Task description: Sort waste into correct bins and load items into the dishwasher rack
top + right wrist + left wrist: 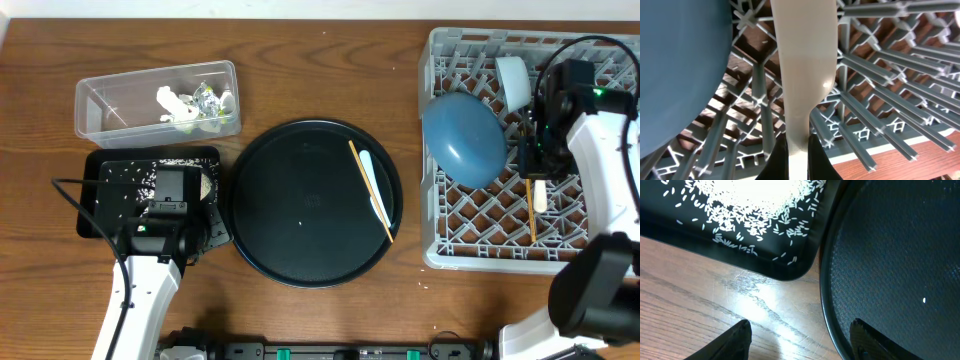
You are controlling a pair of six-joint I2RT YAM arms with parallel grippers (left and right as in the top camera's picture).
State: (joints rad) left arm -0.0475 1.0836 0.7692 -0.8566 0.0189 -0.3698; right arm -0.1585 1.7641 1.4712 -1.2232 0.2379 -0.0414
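spoon (802, 75) clamped in right gripper (796, 147), over dishwasher rack (490, 262) beside blue dish (463, 135); left gripper (800, 327) apart.

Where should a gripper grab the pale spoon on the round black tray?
Around mid-handle, from straight above, closing across its width. The spoon lies flat on the round tray with a chopstick against it, so a side approach looks blocked.

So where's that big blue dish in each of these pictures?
Overhead: the blue dish sits at the left side of the grey rack.
Left wrist: not in it.
Right wrist: it fills the left edge, beside the spoon held by the right gripper.
Shared landmark: the rack's grey grid, under the dish in both.
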